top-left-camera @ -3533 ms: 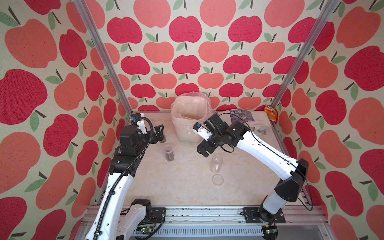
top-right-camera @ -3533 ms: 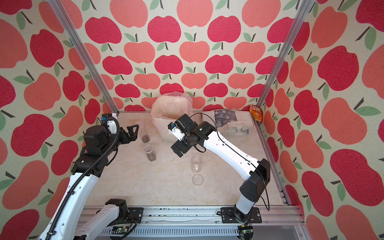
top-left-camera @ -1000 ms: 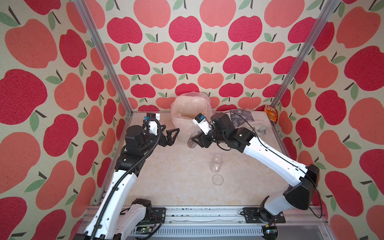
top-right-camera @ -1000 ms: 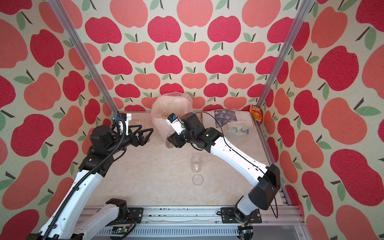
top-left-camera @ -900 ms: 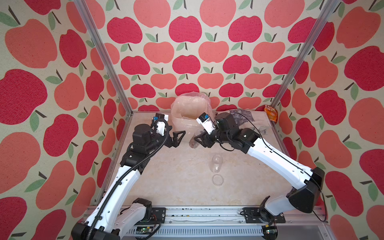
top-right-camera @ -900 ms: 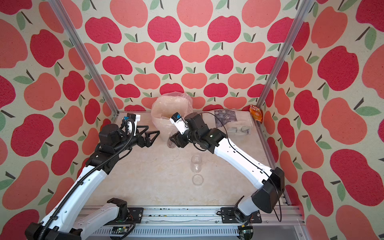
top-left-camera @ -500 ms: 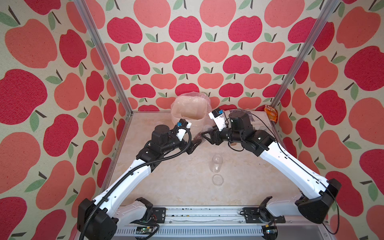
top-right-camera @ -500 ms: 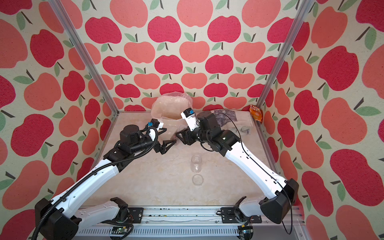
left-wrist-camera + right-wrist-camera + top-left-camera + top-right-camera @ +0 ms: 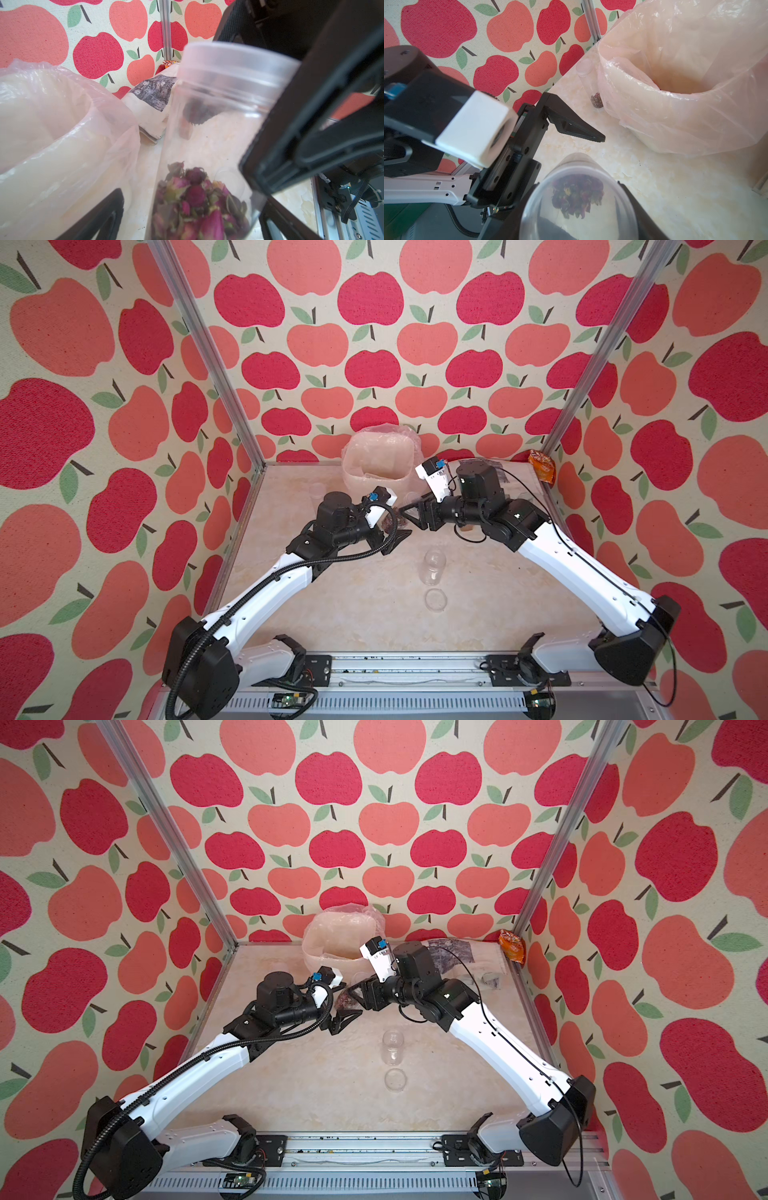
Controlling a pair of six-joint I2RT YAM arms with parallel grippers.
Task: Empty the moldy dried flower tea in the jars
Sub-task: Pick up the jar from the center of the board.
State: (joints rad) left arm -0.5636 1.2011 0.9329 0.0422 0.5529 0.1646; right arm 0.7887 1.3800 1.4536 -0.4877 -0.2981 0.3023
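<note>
My right gripper (image 9: 409, 512) (image 9: 577, 207) is shut on a clear jar (image 9: 395, 521) (image 9: 347, 1000) near its flat lid (image 9: 234, 60) and holds it tilted above the table in front of the bin. Dried flower tea (image 9: 197, 205), dark pink-brown buds, lies at the jar's closed end. My left gripper (image 9: 397, 531) (image 9: 191, 218) is open, and its fingers (image 9: 571, 126) straddle that end without pressing on it. A second jar (image 9: 316, 491) (image 9: 588, 83) with a little tea stands left of the bin. A third jar (image 9: 434, 568) stands open and empty, its lid (image 9: 435, 599) flat beside it.
A white bin (image 9: 380, 460) lined with a thin plastic bag stands at the back middle. A printed pouch (image 9: 451, 952) lies at the back right, and an orange packet (image 9: 541, 466) sits in the far right corner. Apple-patterned walls close in three sides.
The right gripper carried its jar from beside the bin toward the middle. The left arm swung right from the left wall and brought its open fingers around the jar's bottom end.
</note>
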